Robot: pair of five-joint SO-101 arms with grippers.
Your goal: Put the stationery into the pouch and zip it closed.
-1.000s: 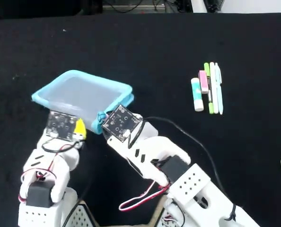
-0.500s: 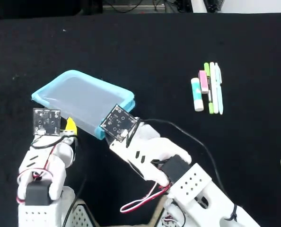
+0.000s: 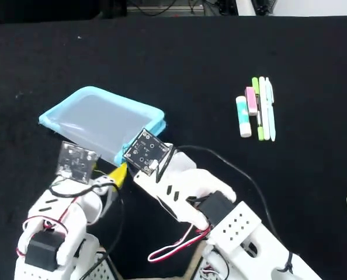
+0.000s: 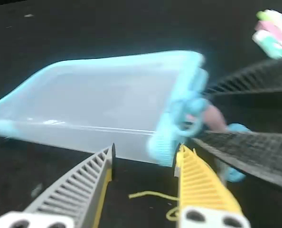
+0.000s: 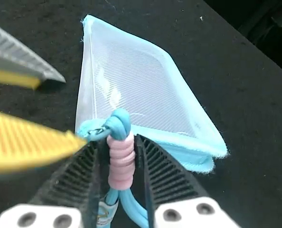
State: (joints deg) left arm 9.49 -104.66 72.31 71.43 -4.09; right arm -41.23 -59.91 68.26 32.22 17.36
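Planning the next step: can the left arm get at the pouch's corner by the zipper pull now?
Probably yes. The left gripper is open right before the pouch, nothing between them. The right gripper, shut on the zipper pull, stands close beside, so space is tight.

We see a black tabletop [image 3: 220, 58]. The translucent frosted-white fabric pouch [image 3: 100, 119] carries sky-blue trim. Between the black ridged fingers of the right claw [image 5: 117, 142] sits a pink ribbed zipper pull [image 5: 120, 161] on a sky-blue cord [image 5: 118, 122]. The left claw [image 4: 145, 152] has one yellow ridged finger, one grey. Well away from both claws: white-and-teal, pink, green and mint stationery [image 3: 255, 111].
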